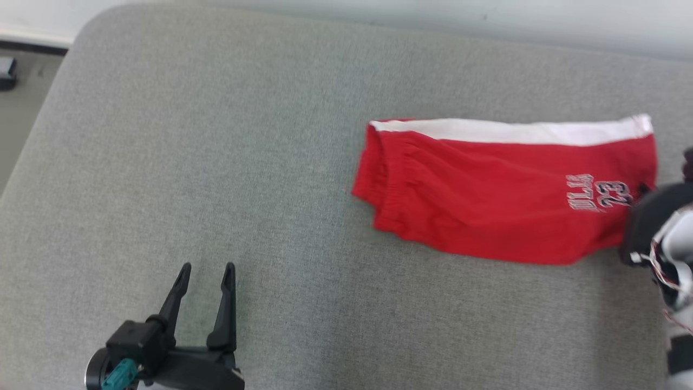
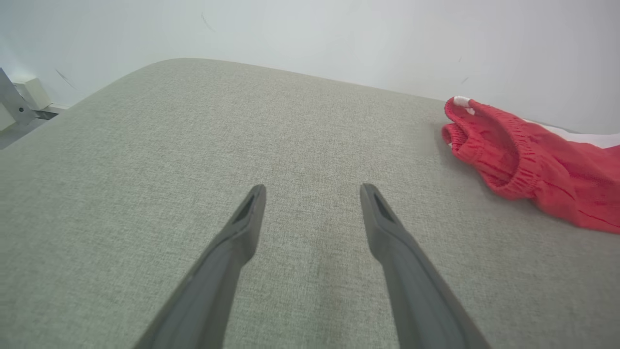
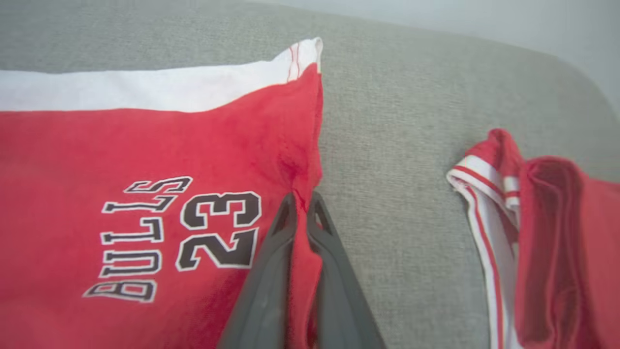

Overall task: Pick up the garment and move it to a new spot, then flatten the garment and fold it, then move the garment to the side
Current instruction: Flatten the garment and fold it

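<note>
At the near left, the left gripper [image 1: 207,266] is held over the bare grey cushion [image 1: 216,135], its fingers spread apart with nothing between them. At the right, the right gripper [image 3: 301,199] is clamped on the right-hand edge of the red shorts [image 1: 487,200], just beside the printed "23". The shorts are laid flat on the right half of the cushion, the white band along their far edge. Farther right, a second red-and-white garment [image 3: 547,242] is seen apart from them. A pale wall [image 2: 339,29] is seen beyond.

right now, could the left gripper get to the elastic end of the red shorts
Probably yes: the left gripper is open and empty, with just grey cushion between it and the red shorts.
</note>
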Motion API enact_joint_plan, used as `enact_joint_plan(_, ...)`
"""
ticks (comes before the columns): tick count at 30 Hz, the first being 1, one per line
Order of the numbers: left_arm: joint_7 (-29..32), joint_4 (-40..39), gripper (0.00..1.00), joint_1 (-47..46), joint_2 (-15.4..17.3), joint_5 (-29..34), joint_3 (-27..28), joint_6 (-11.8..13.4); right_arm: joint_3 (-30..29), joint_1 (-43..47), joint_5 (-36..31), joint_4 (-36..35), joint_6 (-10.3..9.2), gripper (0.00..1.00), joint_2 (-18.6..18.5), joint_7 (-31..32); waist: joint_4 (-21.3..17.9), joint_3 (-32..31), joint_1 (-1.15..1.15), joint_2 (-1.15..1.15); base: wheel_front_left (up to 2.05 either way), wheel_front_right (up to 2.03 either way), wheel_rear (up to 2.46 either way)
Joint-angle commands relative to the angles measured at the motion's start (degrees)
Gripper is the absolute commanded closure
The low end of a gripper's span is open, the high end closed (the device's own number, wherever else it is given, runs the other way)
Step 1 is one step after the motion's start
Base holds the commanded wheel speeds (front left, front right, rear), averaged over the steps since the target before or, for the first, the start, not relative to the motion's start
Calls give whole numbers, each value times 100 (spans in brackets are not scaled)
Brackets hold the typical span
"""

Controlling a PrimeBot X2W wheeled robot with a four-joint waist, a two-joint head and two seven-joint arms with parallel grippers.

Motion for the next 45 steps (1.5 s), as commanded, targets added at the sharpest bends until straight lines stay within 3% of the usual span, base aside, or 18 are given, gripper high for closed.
enact_joint_plan(1, 4, 9, 0, 133, 35, -28, 4, 27, -98, 173, -104, -128, -16, 100, -10, -51, -91, -196, 0, 0, 0, 0, 0)
enact_joint_plan(11, 86, -29, 0, 390, 72, -151, -42, 32, -315, 746, -656, -943, -16, 100, -202, -303, -276, -607, 0, 0, 0, 0, 0)
enact_joint_plan(17, 104, -28, 0, 381, 36, -182, -98, 24, 595, 400, -489, -984, -15, 100, -6, -287, -258, -674, 0, 0, 0, 0, 0)
enact_joint_plan(25, 85, 52, 0, 258, -40, -192, -170, -47, 1793, -220, -46, -350, -15, 100, 177, -352, -26, -623, 0, 0, 0, 0, 0)
enact_joint_plan(43, -9, 244, 0, 316, -165, -237, -157, -77, 2905, -557, 770, 776, -15, 100, 340, -326, 353, -576, 0, 0, 0, 0, 0)
enact_joint_plan(44, -14, 252, 0, 312, -168, -236, -157, -79, 2883, -562, 799, 784, -15, 96, 349, -343, 351, -579, 0, 0, 0, 0, 0)
enact_joint_plan(45, -16, 258, 0, 301, -173, -232, -161, -83, 2890, -561, 838, 780, -15, 57, 360, -350, 353, -584, 0, 0, 0, 0, 0)
